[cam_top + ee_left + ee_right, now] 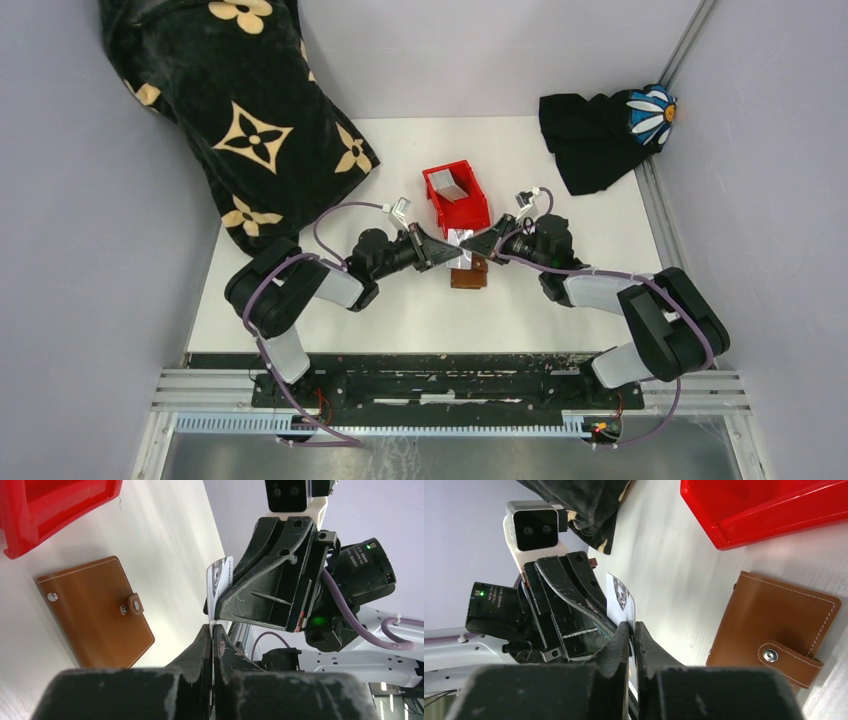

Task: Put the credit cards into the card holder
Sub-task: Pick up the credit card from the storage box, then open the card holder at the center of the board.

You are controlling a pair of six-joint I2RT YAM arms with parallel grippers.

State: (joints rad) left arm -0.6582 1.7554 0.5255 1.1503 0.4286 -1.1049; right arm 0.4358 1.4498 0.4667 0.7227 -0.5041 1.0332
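One credit card (220,586), pale with a printed picture, stands on edge in the air between both grippers. My left gripper (212,627) is shut on its near edge. My right gripper (633,625) is shut on the same card (622,600) from the opposite side. Seen from above, the two grippers (450,250) (482,243) meet just above the card holder (468,273). The card holder (95,612) (774,625) is a brown leather wallet lying flat on the table, its strap unsnapped. A stack of grey cards (455,185) lies inside the red bin (470,208).
The red bin sits just beyond the wallet. A black cloth with tan flowers (230,110) covers the back left. A black cloth with a daisy patch (600,135) lies at the back right. Grey walls enclose the white table (329,321).
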